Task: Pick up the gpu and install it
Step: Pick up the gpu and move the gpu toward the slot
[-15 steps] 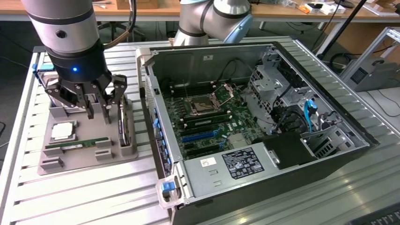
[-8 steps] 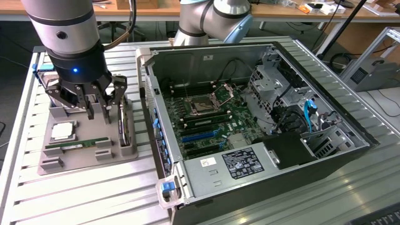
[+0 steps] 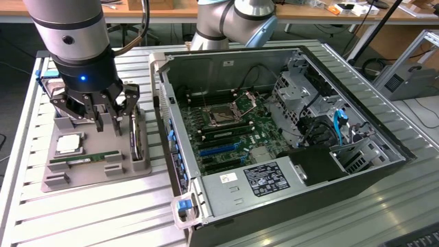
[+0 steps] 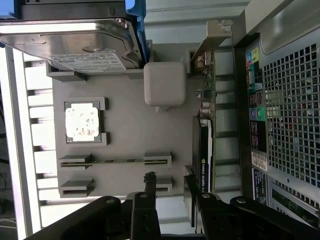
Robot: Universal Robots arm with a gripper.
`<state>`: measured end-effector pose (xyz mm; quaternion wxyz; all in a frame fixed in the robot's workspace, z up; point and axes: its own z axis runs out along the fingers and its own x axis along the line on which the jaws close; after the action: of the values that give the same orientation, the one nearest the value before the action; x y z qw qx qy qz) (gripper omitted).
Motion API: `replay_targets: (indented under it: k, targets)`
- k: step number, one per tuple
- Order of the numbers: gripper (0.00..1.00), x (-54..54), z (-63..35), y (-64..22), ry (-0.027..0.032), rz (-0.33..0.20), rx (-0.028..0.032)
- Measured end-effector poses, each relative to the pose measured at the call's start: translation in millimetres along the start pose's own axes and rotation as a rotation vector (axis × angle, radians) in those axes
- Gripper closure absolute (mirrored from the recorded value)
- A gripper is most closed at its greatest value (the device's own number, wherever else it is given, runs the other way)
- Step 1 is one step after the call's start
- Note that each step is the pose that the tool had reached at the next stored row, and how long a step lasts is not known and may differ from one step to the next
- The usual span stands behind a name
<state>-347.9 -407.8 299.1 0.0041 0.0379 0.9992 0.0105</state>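
The gpu (image 3: 138,138) (image 4: 202,150) is a dark card standing on its long edge in a slot at the side of the grey parts tray (image 3: 96,172) (image 4: 125,130) nearest the computer case. Its silvery bracket (image 4: 211,42) sticks out at one end. My gripper (image 3: 102,123) (image 4: 170,187) hangs open just above the tray with nothing between its fingers. One finger (image 4: 192,192) is close beside the card's end, and the other finger (image 4: 149,187) is over the tray's middle.
The tray also holds a square CPU (image 3: 69,144) (image 4: 81,121), a green memory stick (image 3: 86,160) (image 4: 117,161) and a silver hard drive (image 4: 75,45). The open computer case (image 3: 288,123) (image 4: 285,115) lies next to the tray, with the motherboard (image 3: 226,134) exposed.
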Motion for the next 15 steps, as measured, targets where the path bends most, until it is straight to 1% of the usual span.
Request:
replay_targets:
  k: [15]
  targets:
    - [0.64,0.0,3.1,-0.4,-0.0001,0.000,0.0015]
